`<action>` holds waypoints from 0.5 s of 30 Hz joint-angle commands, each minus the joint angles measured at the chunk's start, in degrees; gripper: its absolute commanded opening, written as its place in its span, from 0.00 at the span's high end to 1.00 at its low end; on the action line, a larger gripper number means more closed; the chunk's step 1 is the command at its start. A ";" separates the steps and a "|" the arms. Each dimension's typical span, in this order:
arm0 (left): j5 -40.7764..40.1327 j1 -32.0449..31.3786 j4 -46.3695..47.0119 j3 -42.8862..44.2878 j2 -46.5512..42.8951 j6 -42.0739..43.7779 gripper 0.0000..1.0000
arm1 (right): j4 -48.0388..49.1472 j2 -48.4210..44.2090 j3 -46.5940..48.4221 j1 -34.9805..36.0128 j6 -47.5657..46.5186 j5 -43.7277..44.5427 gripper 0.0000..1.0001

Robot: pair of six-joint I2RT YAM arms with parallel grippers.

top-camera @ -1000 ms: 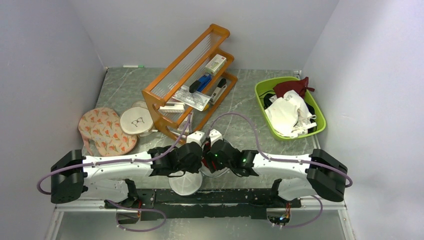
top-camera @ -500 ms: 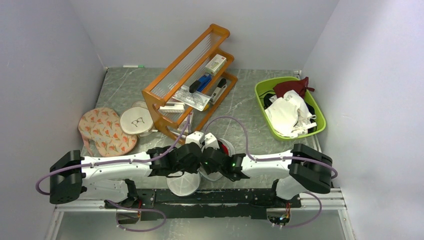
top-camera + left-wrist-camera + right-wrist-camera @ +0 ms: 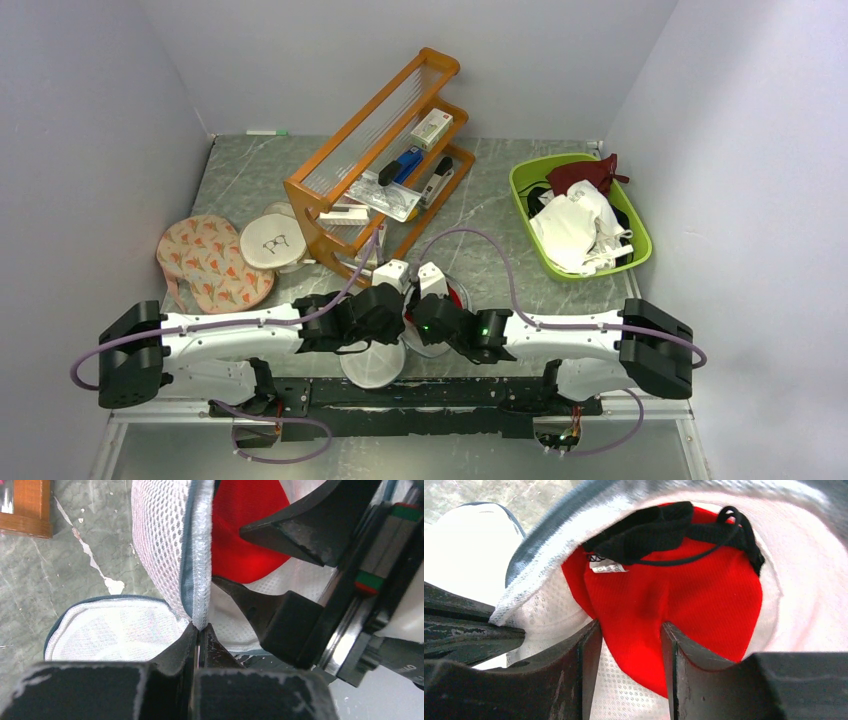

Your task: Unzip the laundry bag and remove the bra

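Laundry bag lying open with the red bra showing inside

The laundry bag, a white mesh pod with a dark zipper rim, is sitting unzipped near the table's front edge, one bowl-like half lying mouth-up on the marbled surface while the other is standing tilted beside it. The bra, bright red with black straps and a small white label, is nestling inside that raised half.

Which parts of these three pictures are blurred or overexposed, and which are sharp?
Top external view: evenly lit and sharp, only soft shadows under the arms. Left wrist view: the laundry bag mesh is crisp, while the bra is a saturated red with little texture. Right wrist view: the bag's upper rim is blurred and the left half glares white; the bra's weave is sharp between the right gripper jaws.
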 commanded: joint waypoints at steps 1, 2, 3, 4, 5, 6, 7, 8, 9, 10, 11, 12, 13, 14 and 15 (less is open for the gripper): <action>0.13 0.08 0.85 1.21 0.94 0.09 0.93 | -1.98 -0.59 0.97 0.29 -0.50 2.94 0.52; 0.07 0.08 0.70 1.27 0.97 0.10 0.93 | -2.75 -0.41 1.55 0.28 -0.63 3.32 0.51; 0.01 0.08 0.54 1.28 0.97 0.10 0.93 | -3.34 -0.22 2.04 0.28 -0.71 3.53 0.51; -0.03 0.08 0.41 1.32 0.85 0.02 0.93 | -3.55 -0.11 2.14 0.30 -0.80 3.92 0.51; -0.02 0.08 0.46 1.20 0.67 -0.07 0.93 | -3.31 -0.04 1.98 0.28 -1.02 4.38 0.52; 0.01 0.08 0.55 1.04 0.44 -0.16 0.93 | -2.94 0.00 1.71 0.29 -1.08 4.98 0.54; 0.00 0.08 0.69 0.86 0.18 -0.17 0.93 | -2.74 0.01 1.57 0.32 -1.15 5.63 0.57; -0.11 0.08 0.64 0.74 -0.02 -0.17 0.93 | -2.79 0.08 1.64 0.28 -1.28 6.06 0.62; -0.19 0.08 0.36 0.79 -0.12 -0.21 0.93 | -2.54 0.09 1.80 0.31 -1.49 6.24 0.64; -0.21 0.08 0.04 0.85 -0.14 -0.25 0.93 | -2.35 0.09 1.88 0.28 -1.86 6.18 0.67; -0.21 0.08 -0.17 0.89 -0.26 -0.25 0.93 | -1.89 0.06 1.90 0.30 -2.25 6.01 0.70; -0.21 0.07 -0.29 0.93 -0.35 -0.21 0.93 | -1.46 0.09 1.86 0.35 -2.64 5.96 0.72; -0.21 0.08 -0.30 1.03 -0.41 -0.19 0.93 | -0.75 0.16 1.83 0.33 -3.03 5.80 0.74; -0.17 0.08 -0.35 1.08 -0.43 -0.09 0.93 | 0.11 0.49 1.68 0.29 -3.51 5.48 0.75; -0.14 0.01 -0.24 1.19 -0.44 0.00 0.93 | 1.16 0.70 1.58 0.29 -4.16 5.13 0.75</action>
